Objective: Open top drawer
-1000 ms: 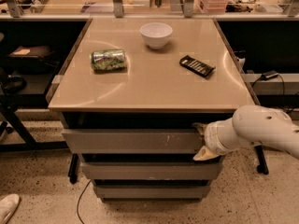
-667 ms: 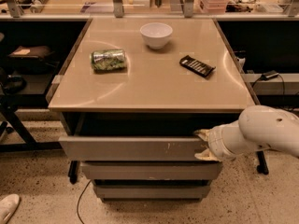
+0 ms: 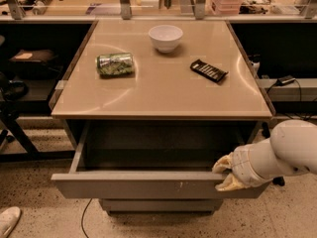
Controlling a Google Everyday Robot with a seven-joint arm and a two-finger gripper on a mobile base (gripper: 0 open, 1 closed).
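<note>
The top drawer [image 3: 148,183] is a wide grey drawer with a flat handleless front and small white scratches right of centre. It stands pulled well out from under the beige counter [image 3: 163,98], showing a plain grey interior. My gripper [image 3: 224,174] comes in from the right on a white arm. It sits at the right end of the drawer front, with one finger over the top edge and one against the front face.
On the counter lie a green can [image 3: 115,63] on its side, a white bowl [image 3: 165,36] and a black flat object [image 3: 209,70]. A lower grey drawer front [image 3: 158,205] shows beneath. A white shoe [image 3: 9,219] is on the floor at left. Cables and shelves are at right.
The top drawer has slid out towards the camera, from nearly closed to well open. My gripper has moved with it, staying at the drawer front's right end.
</note>
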